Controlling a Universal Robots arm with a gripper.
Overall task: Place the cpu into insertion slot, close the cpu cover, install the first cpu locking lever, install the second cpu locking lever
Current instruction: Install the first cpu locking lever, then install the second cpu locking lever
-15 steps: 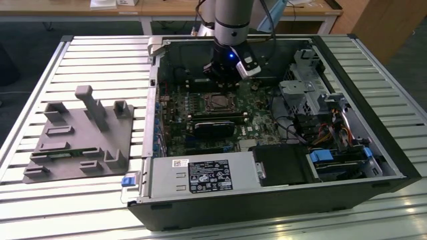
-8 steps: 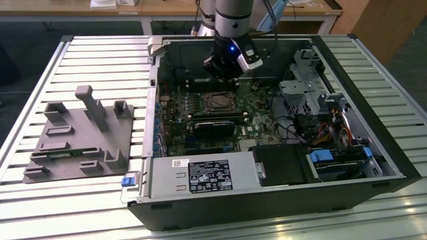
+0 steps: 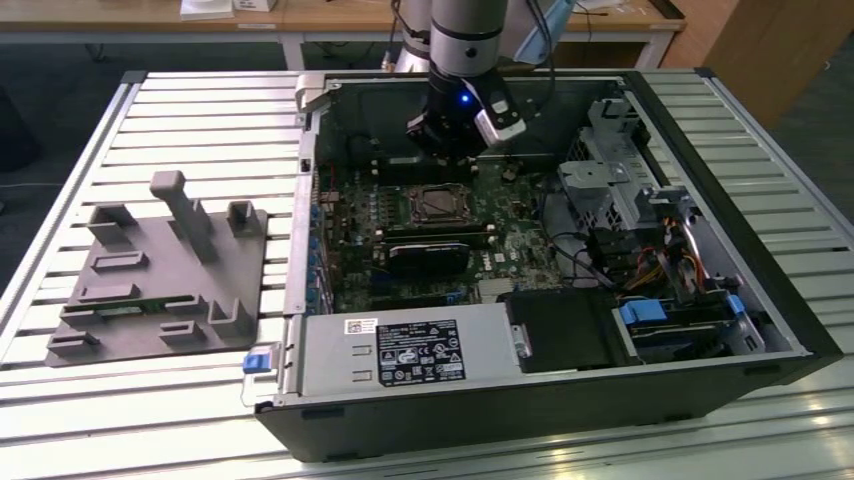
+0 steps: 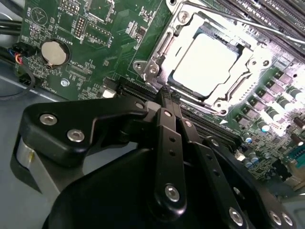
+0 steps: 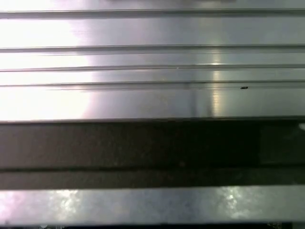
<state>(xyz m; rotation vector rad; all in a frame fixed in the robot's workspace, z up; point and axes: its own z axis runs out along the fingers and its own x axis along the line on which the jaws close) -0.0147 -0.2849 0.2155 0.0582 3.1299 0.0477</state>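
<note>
Second wrist view: gripper (image 4: pixel 167 98) pinched shut, empty, just beside the insertion slot (image 4: pixel 157 67); seated cpu (image 4: pixel 205 64) looks light, fragile, edge-held

Open computer case (image 3: pixel 561 400) lies on the tabletop (image 3: pixel 200 400); fixture block (image 3: pixel 160 280) sits beside it, toward the exterior view's left. Insertion slot (image 3: pixel 441 205) is on the motherboard (image 3: pixel 354 250) inside the case, with the tool (image 3: pixel 454 150) above and just behind it.
</note>
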